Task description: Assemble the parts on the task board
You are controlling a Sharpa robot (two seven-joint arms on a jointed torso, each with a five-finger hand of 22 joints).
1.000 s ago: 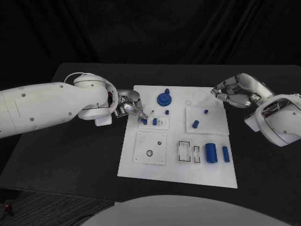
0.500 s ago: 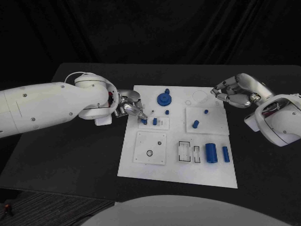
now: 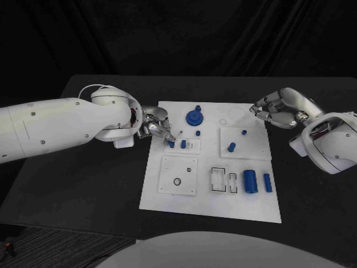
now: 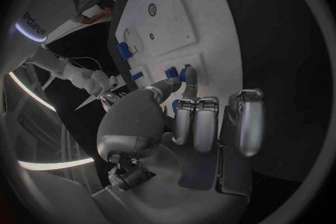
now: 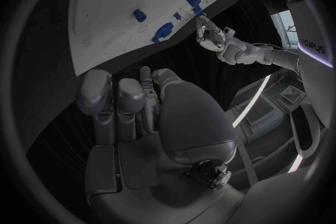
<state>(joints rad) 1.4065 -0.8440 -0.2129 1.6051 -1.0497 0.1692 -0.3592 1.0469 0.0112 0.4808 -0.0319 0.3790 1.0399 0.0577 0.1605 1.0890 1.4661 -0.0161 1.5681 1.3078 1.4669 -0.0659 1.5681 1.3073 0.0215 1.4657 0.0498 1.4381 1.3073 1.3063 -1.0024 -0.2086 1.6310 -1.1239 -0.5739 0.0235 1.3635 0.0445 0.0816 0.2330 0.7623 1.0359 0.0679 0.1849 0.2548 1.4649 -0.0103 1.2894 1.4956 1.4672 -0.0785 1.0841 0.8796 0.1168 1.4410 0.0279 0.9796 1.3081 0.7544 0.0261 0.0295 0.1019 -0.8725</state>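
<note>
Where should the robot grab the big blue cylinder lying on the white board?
Probably round the middle of the big blue cylinder, coming straight down from above. It lies flat with its long sides bare, so fingers could close across them; a thinner blue cylinder lies apart beside it.

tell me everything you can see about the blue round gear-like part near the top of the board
The blue round part looks like matte plastic: a flat disc with a small upright post just beyond its far edge. It sits flat on the far part of the white task board, between the two hands. Neither hand touches it; the left hand is nearest.
</note>
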